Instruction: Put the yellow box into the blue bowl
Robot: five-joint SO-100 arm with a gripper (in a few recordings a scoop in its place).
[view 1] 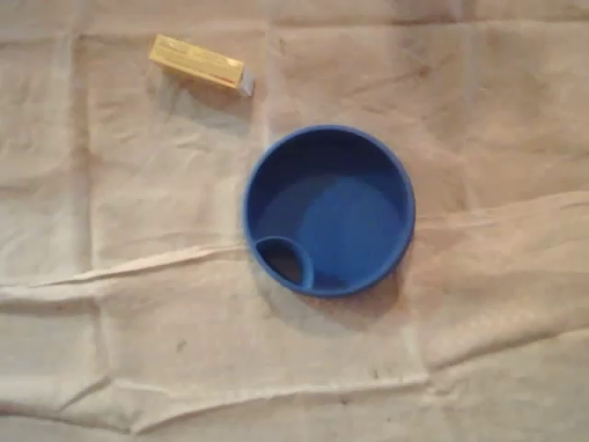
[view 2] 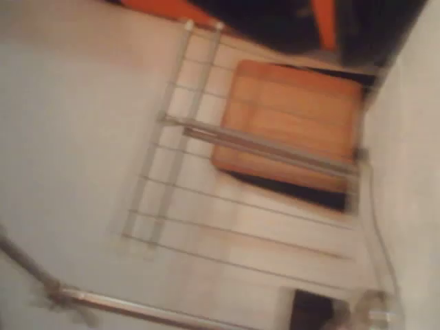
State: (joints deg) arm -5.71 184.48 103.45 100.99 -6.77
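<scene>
Gripper: I cannot tell how far its jaws are open, and I cannot tell if it has hold of anything.
Wrist view: the picture is blurred and tilted, so I read it with care.
Wire rack: a pale grey metal wire rack (view 2: 206,179) with thin parallel bars crosses the middle of the wrist view, in front of a pale surface.
Wooden board: a reddish-brown wooden board with rounded corners (view 2: 292,124) lies behind the bars of the rack, in the upper right part; a dark gap runs along its lower edge.
Orange shapes: two bright orange shapes (view 2: 324,20) stand at the top edge against a dark background; what they are I cannot tell.
Metal rod: a shiny thin metal rod (view 2: 124,306) runs along the lower left.
Yellow box: in the overhead view the long rectangular yellow cardboard box (view 1: 201,64) lies flat on the cloth in the upper left part. It is slanted, its left end higher in the picture, and its right end is grey.
Blue bowl: the round blue plastic bowl (view 1: 350,221) stands upright near the middle of the overhead view, with a small walled-off compartment inside it at its lower left rim.
Box and bowl: the box is outside the bowl, up and to the left of it, and clearly apart from it.
Cloth: a wrinkled beige fabric cloth (view 1: 138,350) covers the table under both things, with long folds across the lower half.
</scene>
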